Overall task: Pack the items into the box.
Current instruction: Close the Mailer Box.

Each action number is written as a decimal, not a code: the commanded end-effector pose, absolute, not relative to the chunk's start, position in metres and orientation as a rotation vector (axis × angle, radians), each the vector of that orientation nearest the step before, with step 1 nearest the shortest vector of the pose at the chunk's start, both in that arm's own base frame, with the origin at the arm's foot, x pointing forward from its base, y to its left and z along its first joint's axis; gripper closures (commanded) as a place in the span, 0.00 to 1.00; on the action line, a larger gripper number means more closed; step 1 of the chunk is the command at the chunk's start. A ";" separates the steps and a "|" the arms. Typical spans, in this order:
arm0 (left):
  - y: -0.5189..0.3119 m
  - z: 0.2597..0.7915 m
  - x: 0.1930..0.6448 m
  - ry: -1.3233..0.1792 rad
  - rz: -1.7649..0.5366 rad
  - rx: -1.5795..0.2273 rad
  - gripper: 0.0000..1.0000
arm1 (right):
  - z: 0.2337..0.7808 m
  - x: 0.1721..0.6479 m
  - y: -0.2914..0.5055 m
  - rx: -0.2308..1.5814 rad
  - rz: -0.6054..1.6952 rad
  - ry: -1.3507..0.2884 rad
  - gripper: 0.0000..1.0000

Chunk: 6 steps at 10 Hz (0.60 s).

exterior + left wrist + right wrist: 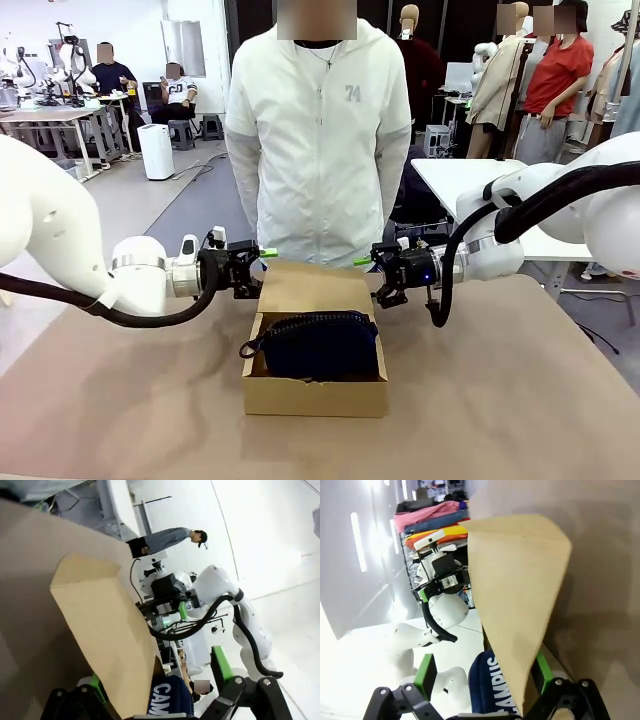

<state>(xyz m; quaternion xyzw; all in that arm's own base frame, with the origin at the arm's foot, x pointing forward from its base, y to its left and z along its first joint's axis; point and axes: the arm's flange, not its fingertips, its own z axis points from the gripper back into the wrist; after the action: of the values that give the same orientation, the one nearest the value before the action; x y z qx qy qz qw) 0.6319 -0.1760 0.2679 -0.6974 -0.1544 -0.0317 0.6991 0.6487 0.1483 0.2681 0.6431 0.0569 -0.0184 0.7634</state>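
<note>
The brown cardboard box (315,398) stands mid-table with its flap lid (315,288) raised at the far side. A navy pouch (322,345) lies inside it, its loop hanging over the left wall. My left gripper (250,268) is at the flap's left edge and my right gripper (375,270) at its right edge. In the left wrist view the flap (100,620) runs between the open fingers of the left gripper (157,680), above the pouch (167,702). In the right wrist view the flap (520,580) passes between the spread fingers of the right gripper (485,680), beside the pouch (490,687).
A person in a white jacket (318,130) stands right behind the box at the table's far edge. Bare brown tabletop (520,400) lies on both sides and in front of the box. A white table (460,180) stands at the back right.
</note>
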 end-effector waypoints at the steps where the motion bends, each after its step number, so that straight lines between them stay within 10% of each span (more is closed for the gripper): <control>1: -0.172 0.283 0.610 -0.431 -0.144 -1.604 0.00 | 0.276 0.646 0.148 1.498 0.059 0.065 0.00; 6: -0.169 0.306 0.585 -0.514 -0.230 -1.618 0.00 | 0.289 0.636 0.136 1.606 0.210 -0.115 0.00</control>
<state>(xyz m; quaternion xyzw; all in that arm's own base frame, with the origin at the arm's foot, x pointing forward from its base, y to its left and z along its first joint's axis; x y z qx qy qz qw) 0.5951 -0.1719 0.3045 -0.7097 -0.2043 -0.1015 0.6665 0.6475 0.1356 0.2875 0.7054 -0.0242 0.0773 0.7042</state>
